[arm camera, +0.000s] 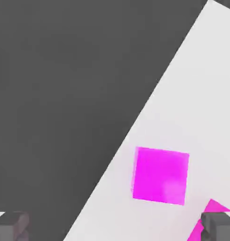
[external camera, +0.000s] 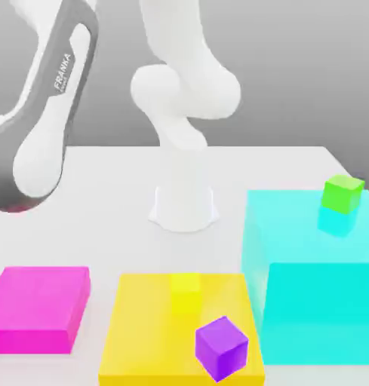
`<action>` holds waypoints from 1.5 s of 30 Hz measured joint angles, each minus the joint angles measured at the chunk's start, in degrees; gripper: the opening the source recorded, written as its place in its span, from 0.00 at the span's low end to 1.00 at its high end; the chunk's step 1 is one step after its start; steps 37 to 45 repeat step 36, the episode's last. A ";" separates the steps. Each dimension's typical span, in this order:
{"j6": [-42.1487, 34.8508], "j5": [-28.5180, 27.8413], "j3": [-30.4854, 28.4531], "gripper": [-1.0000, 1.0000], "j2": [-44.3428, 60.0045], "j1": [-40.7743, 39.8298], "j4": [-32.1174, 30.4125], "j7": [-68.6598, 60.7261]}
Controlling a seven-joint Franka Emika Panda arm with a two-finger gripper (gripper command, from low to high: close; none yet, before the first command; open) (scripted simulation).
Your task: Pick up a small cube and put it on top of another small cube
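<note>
In the hand view we see the gripper (arm camera: 115, 226) as two grey fingertips (arm camera: 11, 225) set far apart at opposite sides of the frame, so its jaws stand wide open with nothing between them. Beyond the open fingers lies the white tabletop (arm camera: 182, 94), its edge running diagonally against a dark surround. On it rests a magenta block (arm camera: 160, 175), seen from above, and a sliver of magenta shows just beside the second fingertip.

In the exterior view we see the grey-and-white arm (external camera: 47, 113) reaching in from the exterior view's left, above the magenta block (external camera: 38, 307), which is a low slab at the near left of the tabletop (external camera: 104, 219). The arm's white base (external camera: 184, 203) stands at the middle of the tabletop, further back.

Just to the right of the magenta block lies a flat yellow block (external camera: 157, 324). The purple cube (external camera: 221, 347) appears tilted over the near right part of the yellow block; we cannot tell whether it touches that surface. At the exterior view's right stands a taller cyan block (external camera: 308, 301), close beside the yellow one. The green cube (external camera: 342, 194) sits on the far right part of the cyan block's top, well apart from the purple cube and from the arm.
</note>
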 joint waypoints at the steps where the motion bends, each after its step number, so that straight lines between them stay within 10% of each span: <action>1: 0.88 0.65 0.16 0.50 2.08 -0.59 0.51 0.03; 4: 4.95 2.04 1.08 0.50 8.31 -1.68 2.05 -0.50; 5: 5.92 2.27 1.32 0.00 9.66 -1.90 2.39 -0.63; 16: 0.90 1.16 0.43 0.00 2.61 -0.58 0.42 0.26; 32: -2.58 -7.59 15.24 0.00 -20.93 23.19 -19.15 13.43; 33: -0.62 -8.03 15.26 1.00 -19.54 23.45 -19.76 13.86; 45: -0.61 -8.03 15.26 1.00 -19.54 23.45 -19.76 13.86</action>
